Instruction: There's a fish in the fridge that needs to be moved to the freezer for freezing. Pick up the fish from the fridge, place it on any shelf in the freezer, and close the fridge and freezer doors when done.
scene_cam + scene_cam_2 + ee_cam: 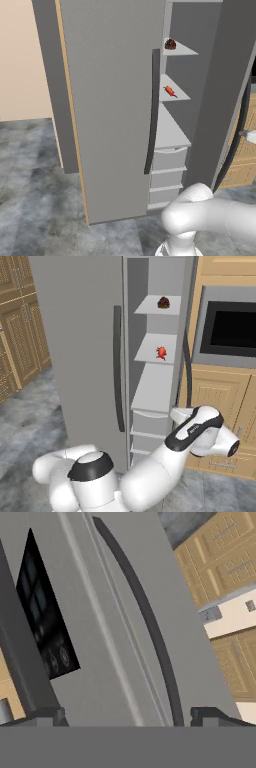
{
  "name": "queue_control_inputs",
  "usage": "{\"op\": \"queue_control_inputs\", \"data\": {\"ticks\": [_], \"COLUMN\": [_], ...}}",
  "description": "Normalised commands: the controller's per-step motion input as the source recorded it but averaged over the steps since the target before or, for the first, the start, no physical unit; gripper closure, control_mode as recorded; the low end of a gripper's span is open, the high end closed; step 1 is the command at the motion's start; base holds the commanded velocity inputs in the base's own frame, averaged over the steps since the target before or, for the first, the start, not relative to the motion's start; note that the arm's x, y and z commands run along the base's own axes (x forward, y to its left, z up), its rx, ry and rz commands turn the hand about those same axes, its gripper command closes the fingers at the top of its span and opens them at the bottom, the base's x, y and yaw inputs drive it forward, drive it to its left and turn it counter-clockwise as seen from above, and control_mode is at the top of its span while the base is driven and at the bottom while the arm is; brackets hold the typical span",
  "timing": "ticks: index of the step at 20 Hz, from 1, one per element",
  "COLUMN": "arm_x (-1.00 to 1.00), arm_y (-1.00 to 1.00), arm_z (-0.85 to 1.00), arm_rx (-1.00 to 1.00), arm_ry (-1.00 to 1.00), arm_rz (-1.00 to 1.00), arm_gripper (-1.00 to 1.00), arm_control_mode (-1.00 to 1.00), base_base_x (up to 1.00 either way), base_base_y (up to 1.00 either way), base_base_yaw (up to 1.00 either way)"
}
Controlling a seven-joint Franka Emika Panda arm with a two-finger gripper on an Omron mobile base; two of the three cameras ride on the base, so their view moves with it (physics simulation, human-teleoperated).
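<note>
Gripper point(128, 714) with its two dark fingertips spread wide apart, nothing between them, and it's looking straight at the flat grey face of the freezer door point(125, 637), right alongside that door's long dark bar handle point(150, 627). From the right base view the white arm point(165, 466) sweeps low across the front of the unit, its hand down beside the open narrow door's edge, near the wooden cabinets point(220, 391) under the built-in oven point(230, 328). And look at the freezer point(150, 356): it stands open, and the fish point(161, 352) lies on the middle shelf point(152, 350), a little red-orange shape with its tail showing. One shelf up sits a dark red-brown lump point(163, 303). Below, a longer bare shelf and then the grey drawers point(150, 423). Over on the left base view the same picture: the fish point(170, 91) on its plank, the lump point(170, 44) above it, the freezer door point(225, 90) swung out to the right. The fridge door point(112, 105), the wide one, covers its section, its dark handle point(152, 115) running down next to the freezer opening, though from this side its hinge edge appears to stand off a little; whether it is fully latched I cannot tell.
</note>
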Motion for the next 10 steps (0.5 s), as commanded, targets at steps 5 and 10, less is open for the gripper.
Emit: {"op": "queue_control_inputs", "data": {"ticks": [5,10], "arm_x": [0.29,0.19], "arm_y": [0.00,-0.02], "arm_z": [-0.03,-0.05], "arm_rx": [0.03,0.02], "arm_ry": [0.00,0.00], "arm_rz": [0.05,0.06], "arm_gripper": [-1.00,-1.00], "arm_control_mode": [-1.00,-1.00], "base_base_x": [0.00,0.00], "base_base_y": [0.00,0.00], "base_base_yaw": [0.00,0.00]}}
